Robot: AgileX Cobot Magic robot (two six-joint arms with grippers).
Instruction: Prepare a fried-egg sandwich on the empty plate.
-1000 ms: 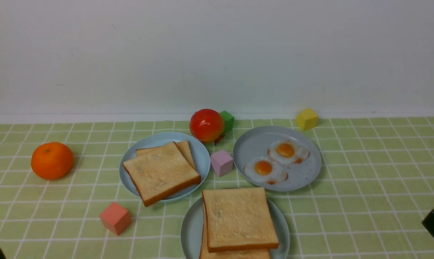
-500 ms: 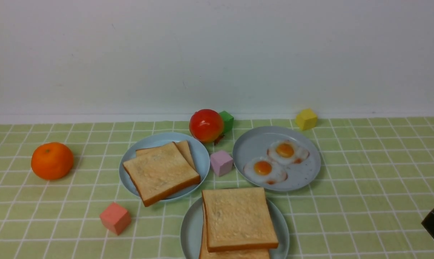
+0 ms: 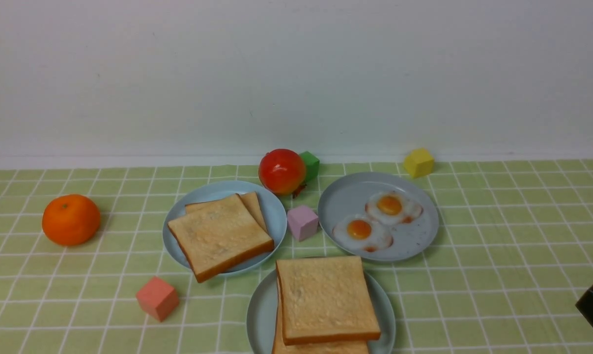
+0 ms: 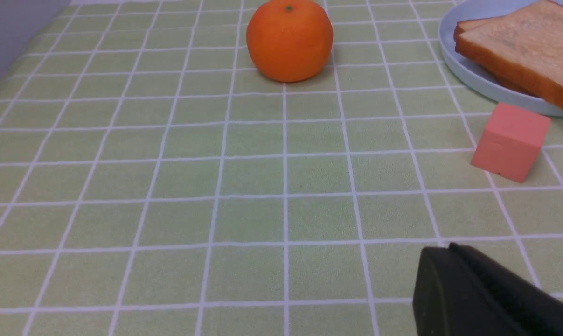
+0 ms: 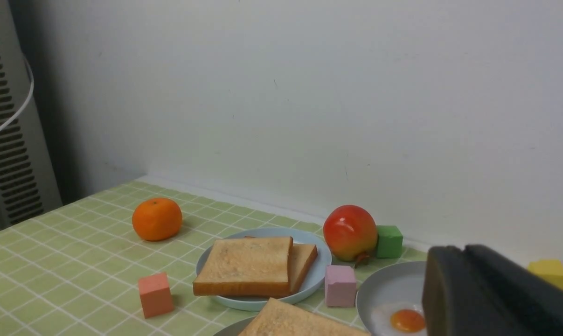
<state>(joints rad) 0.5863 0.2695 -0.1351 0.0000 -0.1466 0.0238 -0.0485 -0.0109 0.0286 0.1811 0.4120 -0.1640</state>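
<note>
three plates are sitting on the green checked tablecloth (image 3: 497, 236). the pale mint plate (image 3: 259, 314) is lying at six o'clock in the front view, carrying the fried-egg sandwich (image 3: 325, 300): two square toast slices are stacking there, the upper one covering the lower, and any egg between them is hiding from sight. the pale blue plate (image 3: 271, 209) is sitting at about ten o'clock from it, bearing two more loose toast slices (image 3: 220, 236), one overlapping the other. the speckled grey-blue plate (image 3: 345, 196) is resting at one o'clock from the sandwich, holding two fried eggs (image 3: 360, 231) side by side and touching.

a red-yellow toy fruit (image 3: 281, 171) is standing at twelve o'clock between the far plates, touching a green cube (image 3: 311, 164) behind it. an orange (image 3: 71, 219) is sitting well apart at nine o'clock. a pink cube (image 3: 302, 222) is lying between the blue and grey plates, a salmon cube (image 3: 157, 298) is sitting near the mint plate at nine o'clock, and a yellow cube (image 3: 419, 162) is resting beyond the egg plate.

the left gripper (image 4: 449, 252) is hanging over bare cloth with its jaws pressing together, gripping nothing. the right gripper (image 5: 465, 254) is showing only as a dark shape, jaws looking nearly together; i cannot tell its state for sure.
</note>
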